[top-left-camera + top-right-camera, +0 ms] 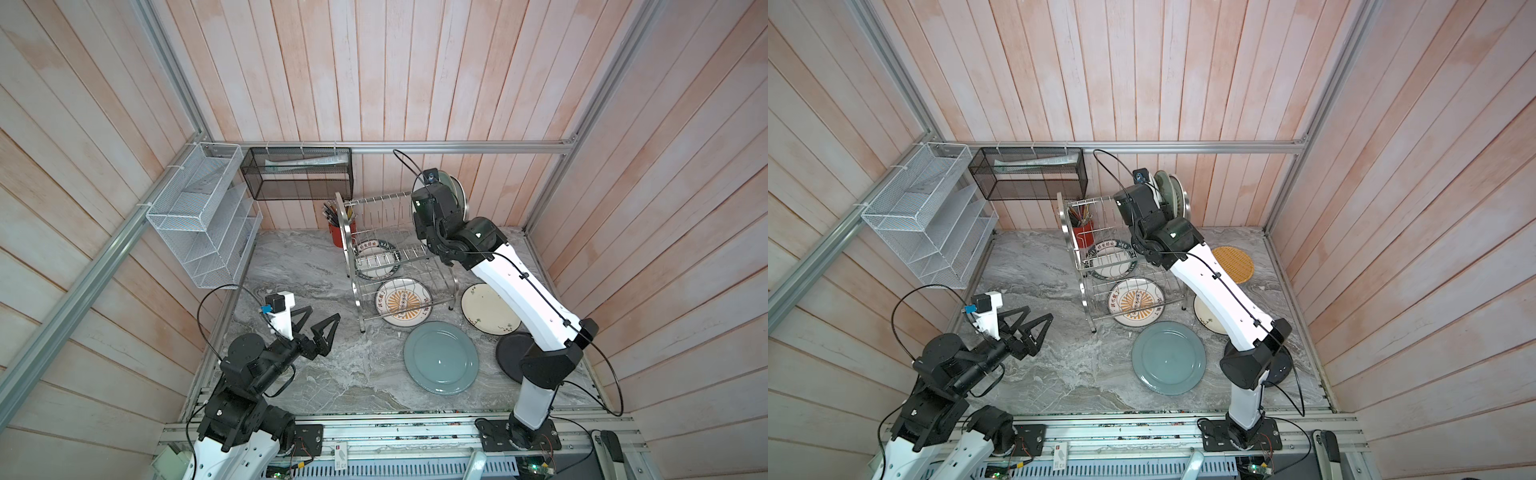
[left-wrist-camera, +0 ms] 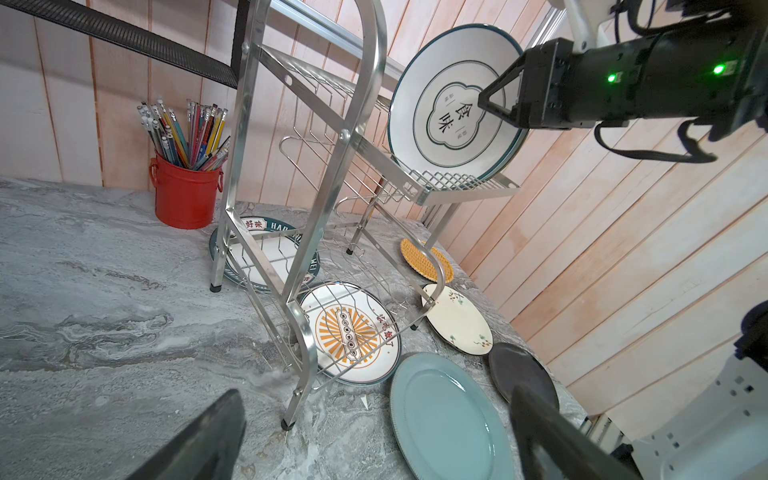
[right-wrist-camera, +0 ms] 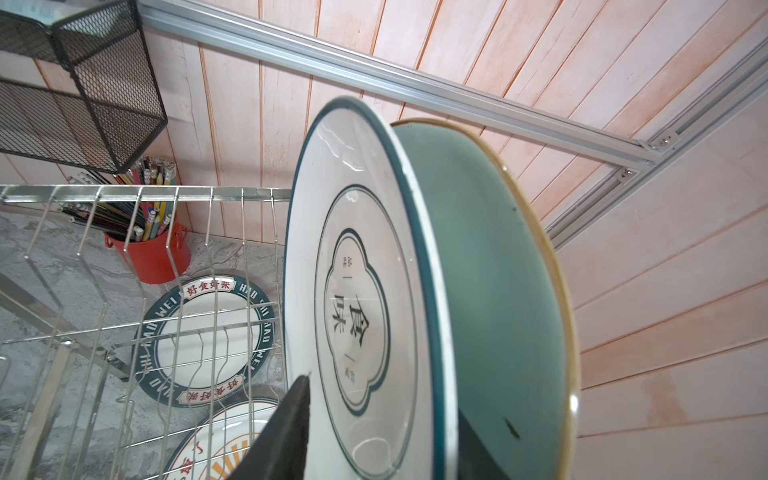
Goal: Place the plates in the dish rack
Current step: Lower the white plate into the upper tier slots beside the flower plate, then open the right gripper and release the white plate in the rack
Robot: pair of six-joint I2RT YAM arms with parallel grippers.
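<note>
Grey marbled tabletop [image 1: 291, 257] lies open left of the shiny steel wire rack [image 2: 344, 134]. The left gripper [image 1: 324, 312] is spread apart. The right gripper [image 3: 382, 399] straddles a white green-rimmed plate [image 3: 361, 257], grip unclear.

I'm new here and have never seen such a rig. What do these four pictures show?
Two robot arms work over a marble table, each ending in a two-fingered gripper. Two pictures look down on the whole scene from above; the other two come from cameras on the arms' wrists. The left gripper hangs open and empty above the table. The right gripper reaches to the upper shelf of the dish rack, straddling a white green-rimmed plate that stands upright beside a green plate; whether it pinches, I cannot tell. Flat on the table lie a sunburst plate, a blue-grey plate, a cream plate, a black plate, a lettered plate and a woven mat.
</note>
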